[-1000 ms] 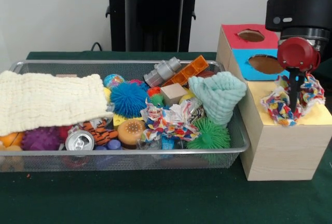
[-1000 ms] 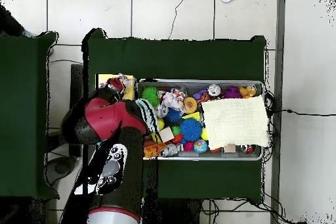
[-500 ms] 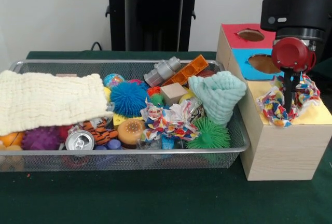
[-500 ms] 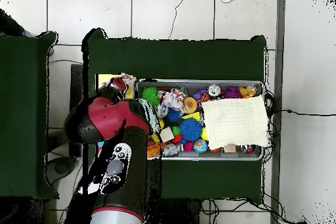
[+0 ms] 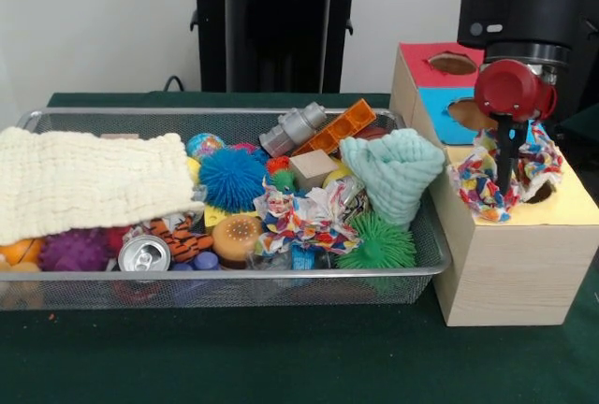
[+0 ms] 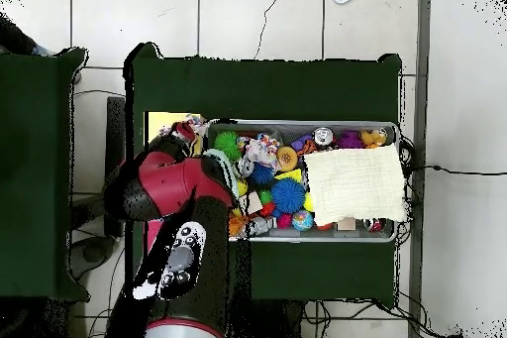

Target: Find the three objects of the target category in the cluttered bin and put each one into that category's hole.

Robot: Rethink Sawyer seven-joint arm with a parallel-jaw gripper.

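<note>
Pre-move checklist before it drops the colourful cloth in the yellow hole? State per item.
1. Colourful cloth hangs at the gripper: ok.
2. Finger state: closed, pinching the cloth.
3. Cloth over the yellow section of the wooden box: ok.
4. Cloth centred on the yellow hole: not ok, the hole shows to the right of the cloth in the front view, with most of the cloth left of it.
5. Cloth clear of the blue section's hole: ok.
6. Nothing trailing back to the mesh bin: ok, the cloth hangs apart from the mint cloth.
</note>
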